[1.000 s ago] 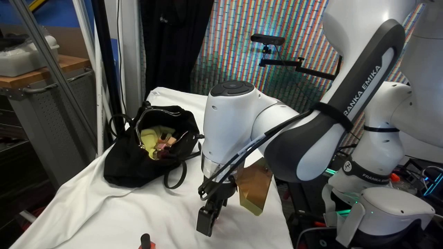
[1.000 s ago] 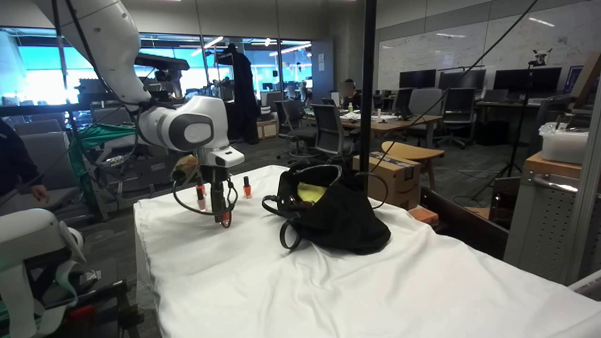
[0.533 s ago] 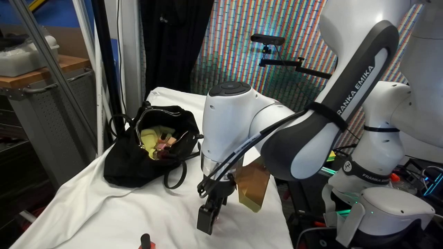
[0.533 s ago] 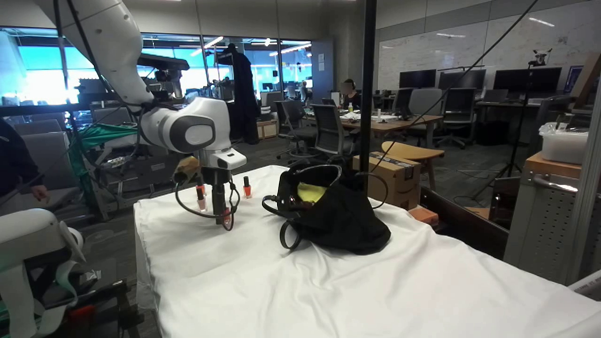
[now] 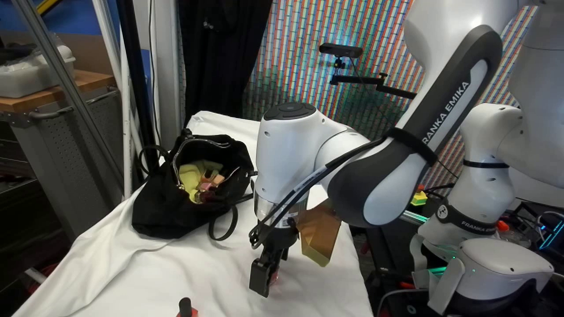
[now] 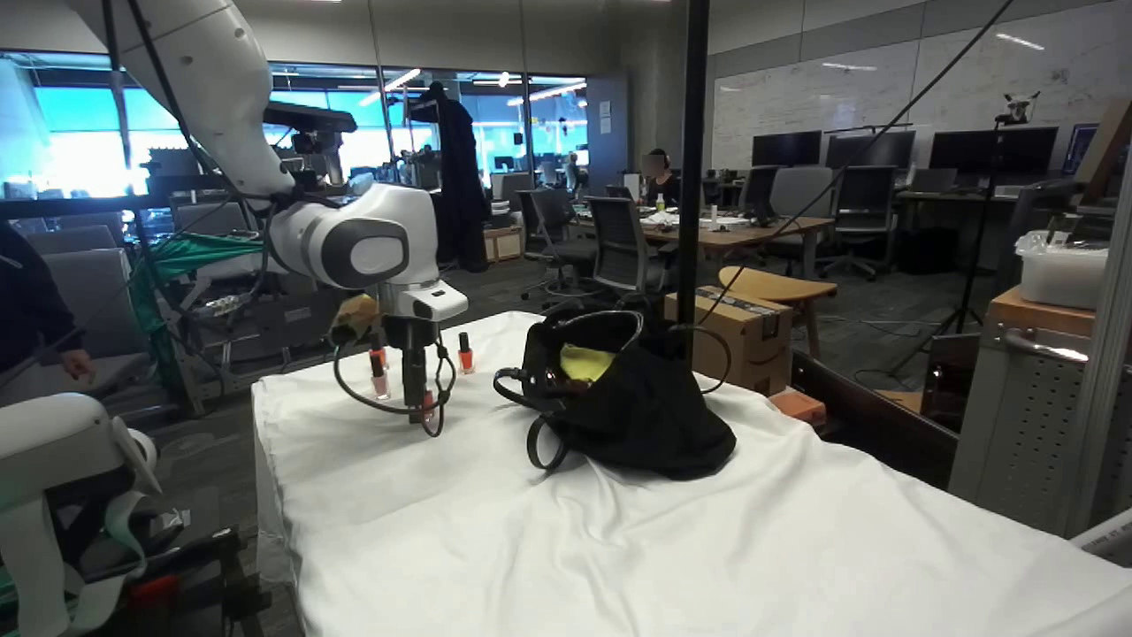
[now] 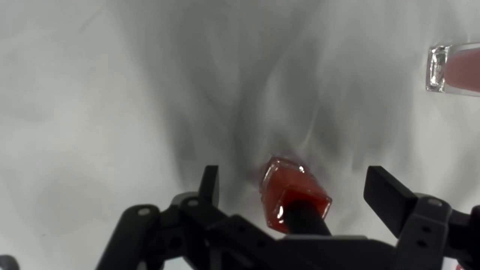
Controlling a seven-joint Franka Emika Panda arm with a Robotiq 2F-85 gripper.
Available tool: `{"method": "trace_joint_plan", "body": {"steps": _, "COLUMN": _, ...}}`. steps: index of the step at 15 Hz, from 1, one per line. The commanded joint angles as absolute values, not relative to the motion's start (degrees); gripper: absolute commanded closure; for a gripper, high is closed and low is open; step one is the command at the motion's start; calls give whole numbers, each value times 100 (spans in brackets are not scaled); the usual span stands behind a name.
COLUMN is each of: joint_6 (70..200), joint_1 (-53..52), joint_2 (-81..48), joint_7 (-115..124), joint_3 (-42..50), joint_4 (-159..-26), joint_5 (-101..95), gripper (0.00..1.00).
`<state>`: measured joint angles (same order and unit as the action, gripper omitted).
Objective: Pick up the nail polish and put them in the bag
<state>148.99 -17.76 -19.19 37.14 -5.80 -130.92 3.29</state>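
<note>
My gripper is open in the wrist view. Its fingers stand apart on both sides of a red nail polish bottle, touching neither side; the lower part of its black cap is visible, the rest hidden by the gripper. In an exterior view this bottle stands upright on the cloth beside the gripper. More nail polish stands around: an orange-red bottle, a paler one and a red one behind it. The black bag lies slumped, mouth open, showing yellowish-green inside and small pink and dark red items.
The table is covered by a wrinkled white cloth. The bag's looped strap reaches out onto the cloth towards the arm. A black-capped bottle is cut off by the lower edge of an exterior view. A brown block-like part hangs beside the wrist.
The arm and gripper have shifted slightly, a little to the right in one of the exterior views. The jaws have stayed open, and the bottles and bag have not moved.
</note>
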Motion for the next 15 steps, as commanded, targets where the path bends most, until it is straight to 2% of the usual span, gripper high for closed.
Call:
{"method": "trace_joint_plan", "body": {"steps": 1, "joint_6": 14895, "joint_1": -1725, "joint_2": -2000, "joint_7": 3656, "joint_3": -612, "joint_4": -12989, "joint_5": 449, "gripper": 0}}
{"method": "trace_joint_plan", "body": {"steps": 9, "joint_6": 14829, "joint_1": -1846, "joint_2": -2094, "joint_7": 4076, "joint_3": -477, "joint_4": -12848, "joint_5": 304, "gripper": 2}}
{"method": "trace_joint_plan", "body": {"steps": 10, "joint_6": 14825, "joint_1": -1860, "joint_2": -2113, "joint_7": 4149, "joint_3": -464, "joint_4": -12821, "joint_5": 285, "gripper": 9}}
{"method": "trace_joint_plan", "body": {"steps": 11, "joint_6": 14831, "joint_1": -1880, "joint_2": -2133, "joint_7": 4243, "joint_3": -443, "joint_4": -12792, "joint_5": 257, "gripper": 9}}
{"method": "trace_joint_plan", "body": {"steps": 14, "joint_6": 14773, "joint_1": -1920, "joint_2": -2213, "joint_7": 4460, "joint_3": -411, "joint_4": -12657, "joint_5": 199, "gripper": 35}}
{"method": "trace_joint_plan", "body": {"steps": 15, "joint_6": 14753, "joint_1": -1921, "joint_2": -2228, "joint_7": 4485, "joint_3": -420, "joint_4": -12626, "joint_5": 195, "gripper": 40}}
